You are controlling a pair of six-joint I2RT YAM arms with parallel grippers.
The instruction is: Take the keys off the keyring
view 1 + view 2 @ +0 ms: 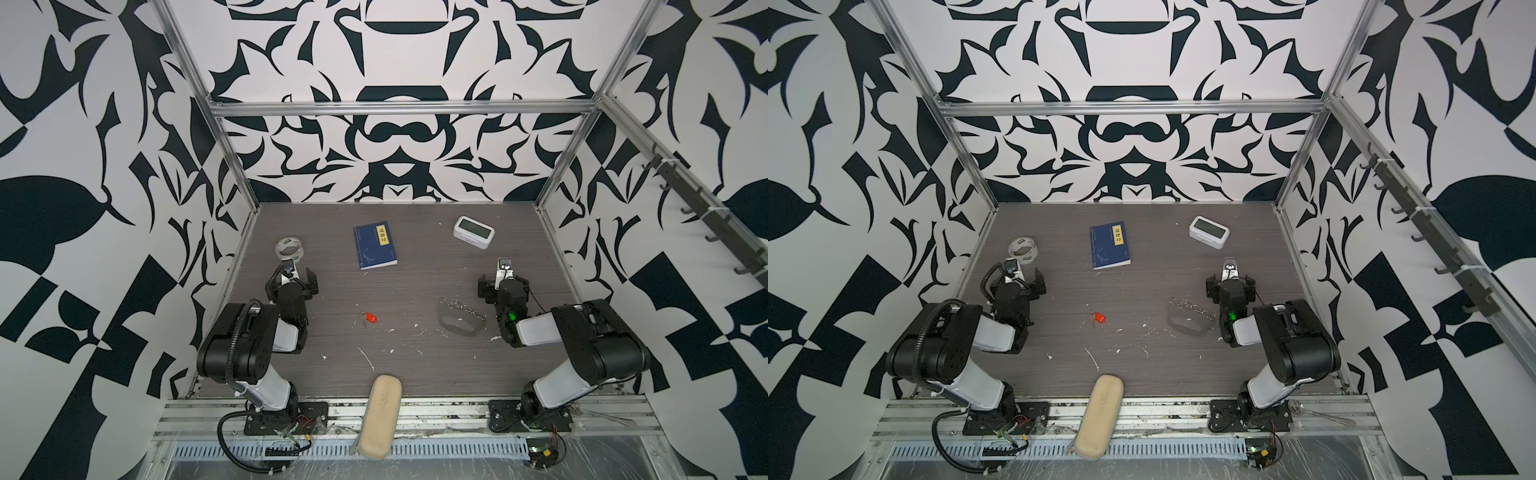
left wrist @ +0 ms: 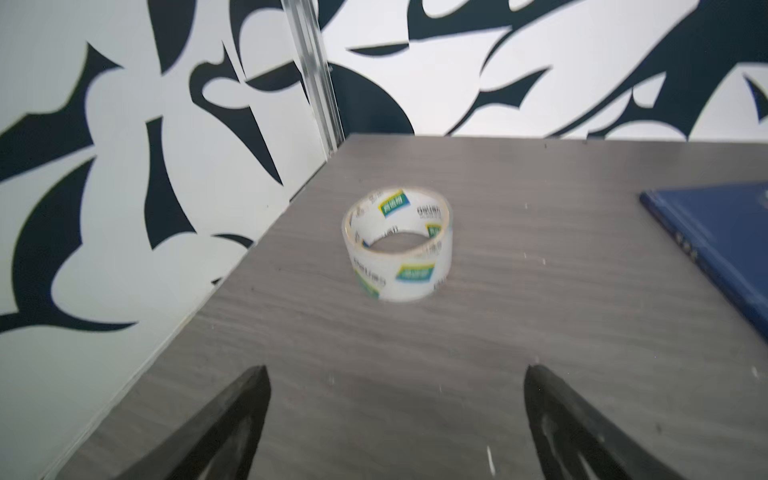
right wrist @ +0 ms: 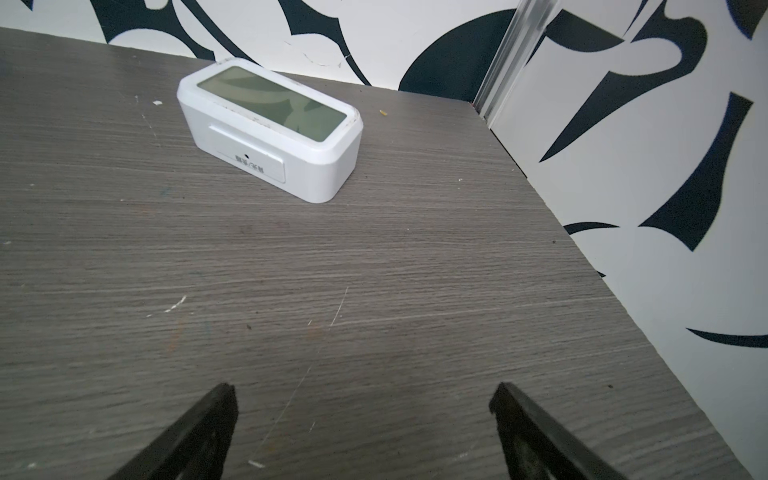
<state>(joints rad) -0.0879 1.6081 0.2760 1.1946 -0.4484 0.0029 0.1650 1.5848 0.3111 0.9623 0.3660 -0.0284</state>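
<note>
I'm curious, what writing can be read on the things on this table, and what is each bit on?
"道德经": yellow label on the blue book, as best it reads.
Tape roll: green labels and grey print, too blurred to read.
White clock: small print on its side, too small to read; screen blank.
Keys: the red tag shows no writing.

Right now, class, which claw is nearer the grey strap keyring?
Right. The right claw hangs close beside the keyring; the left claw is across the table by the tape roll.
</note>
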